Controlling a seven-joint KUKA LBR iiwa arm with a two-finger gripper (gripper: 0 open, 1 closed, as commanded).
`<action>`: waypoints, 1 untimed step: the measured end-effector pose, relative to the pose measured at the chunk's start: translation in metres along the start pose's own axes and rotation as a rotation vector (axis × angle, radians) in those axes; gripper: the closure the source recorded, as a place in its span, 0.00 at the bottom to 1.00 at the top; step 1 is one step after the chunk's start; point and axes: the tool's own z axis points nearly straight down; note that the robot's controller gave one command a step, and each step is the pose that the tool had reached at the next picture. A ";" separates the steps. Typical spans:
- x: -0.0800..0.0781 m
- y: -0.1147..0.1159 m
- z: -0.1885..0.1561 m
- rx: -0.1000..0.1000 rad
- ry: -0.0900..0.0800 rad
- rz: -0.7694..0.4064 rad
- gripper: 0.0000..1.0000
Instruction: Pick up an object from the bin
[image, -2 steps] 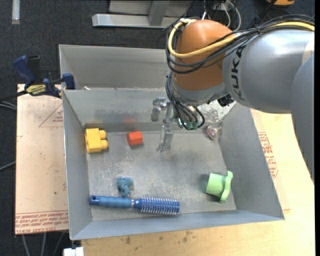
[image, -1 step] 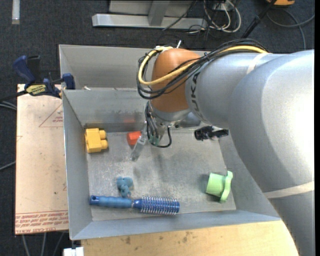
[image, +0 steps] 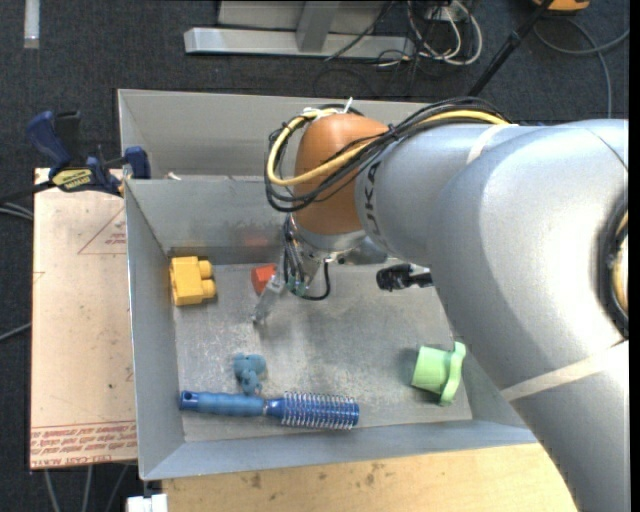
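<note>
Arm (image: 480, 200): reached in from the view's right and hung over the middle of the bin; orange wrist cover and cables above the gripper
Bin (image: 150, 300): grey metal, a few loose things spread well apart on its floor
Hairbrush (image: 270, 408): blue, lying along the near wall, handle toward the view's left; well apart from the gripper
Green cup (image: 437, 368): on its side in the near right corner, under the arm's flank
Yellow block (image: 191, 280): by the left wall, near the back
Blue-grey figure (image: 250, 370): small, just above the hairbrush
Orange block (image: 263, 278): smallest, mid-floor toward the back wall; likely the thing in hand
Gripper (image: 268, 305): low over the floor, tilted toward the view's left; open or closed could not be told
Key relation: the orange block lay just beside the gripper, on its back-wall side, nearer than anything else; contact could not be told
</note>
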 end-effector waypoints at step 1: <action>0.001 -0.001 0.001 0.003 0.005 -0.001 1.00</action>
